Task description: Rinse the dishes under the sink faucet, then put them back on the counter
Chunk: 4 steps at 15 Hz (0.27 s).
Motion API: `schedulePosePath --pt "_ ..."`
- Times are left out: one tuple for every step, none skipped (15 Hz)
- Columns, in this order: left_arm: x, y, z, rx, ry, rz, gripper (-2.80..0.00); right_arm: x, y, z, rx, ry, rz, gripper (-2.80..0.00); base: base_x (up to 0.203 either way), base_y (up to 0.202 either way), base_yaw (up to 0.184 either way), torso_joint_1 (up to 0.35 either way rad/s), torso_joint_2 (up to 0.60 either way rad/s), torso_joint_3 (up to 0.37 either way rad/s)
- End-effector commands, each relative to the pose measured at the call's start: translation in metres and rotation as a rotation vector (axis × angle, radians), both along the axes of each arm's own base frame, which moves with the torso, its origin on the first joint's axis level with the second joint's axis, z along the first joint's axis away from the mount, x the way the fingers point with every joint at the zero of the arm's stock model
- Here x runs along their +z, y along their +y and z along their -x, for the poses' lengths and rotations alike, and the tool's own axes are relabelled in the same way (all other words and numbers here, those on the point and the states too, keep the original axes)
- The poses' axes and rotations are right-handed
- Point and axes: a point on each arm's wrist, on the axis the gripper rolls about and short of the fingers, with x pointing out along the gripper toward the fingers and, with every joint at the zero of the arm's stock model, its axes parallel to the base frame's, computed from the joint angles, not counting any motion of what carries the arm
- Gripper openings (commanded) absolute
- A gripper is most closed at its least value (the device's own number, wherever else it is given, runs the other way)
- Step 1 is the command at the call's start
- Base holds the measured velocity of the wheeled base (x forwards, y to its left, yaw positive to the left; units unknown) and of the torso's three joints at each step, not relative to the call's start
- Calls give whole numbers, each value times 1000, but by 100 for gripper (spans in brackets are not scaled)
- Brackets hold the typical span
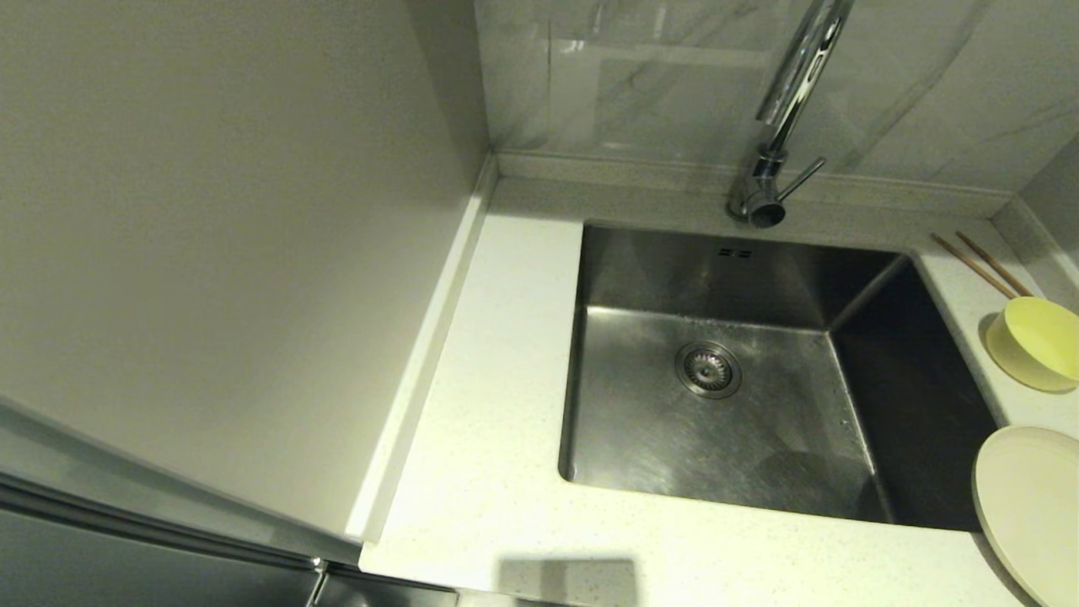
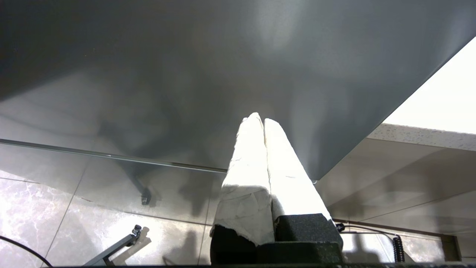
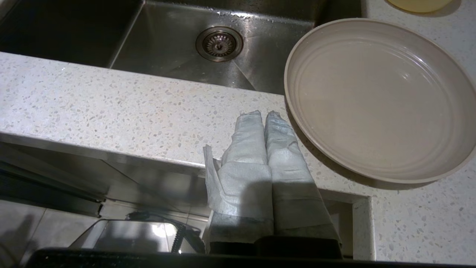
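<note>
The steel sink (image 1: 666,421) lies in the middle of the white speckled counter (image 1: 497,354), with the chrome faucet (image 1: 780,126) behind it. To its right on the counter sit the pale-yellow bowl (image 1: 1037,341), the cream plate (image 1: 1033,506) and the brown chopsticks (image 1: 982,263). Neither arm shows in the head view. My right gripper (image 3: 264,113) is shut and empty at the counter's front edge, just beside the plate (image 3: 383,100). Down by a grey cabinet front hangs my left gripper (image 2: 260,118), shut and empty.
A beige wall panel (image 1: 211,236) rises left of the counter, and a marbled backsplash (image 1: 674,76) stands behind the faucet. The drain strainer (image 1: 708,369) sits in the basin floor. In the left wrist view, tiled floor (image 2: 55,212) and cables lie below the cabinet.
</note>
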Motion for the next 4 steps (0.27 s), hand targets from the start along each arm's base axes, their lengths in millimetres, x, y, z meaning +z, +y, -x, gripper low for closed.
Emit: schedulePosePath --pt "0 0 0 1 -2 1 -280 0 0 0 0 2 3 -280 0 0 0 0 0 0" --pt "0 0 0 1 -2 1 -280 0 0 0 -2 2 -2 -280 0 0 0 0 0 0" --pt "0 0 0 1 -2 1 -280 0 0 0 -2 2 -2 -280 0 0 0 0 0 0" --pt "0 0 0 1 -2 1 -280 0 0 0 -1 4 -1 -280 0 0 0 0 0 0"
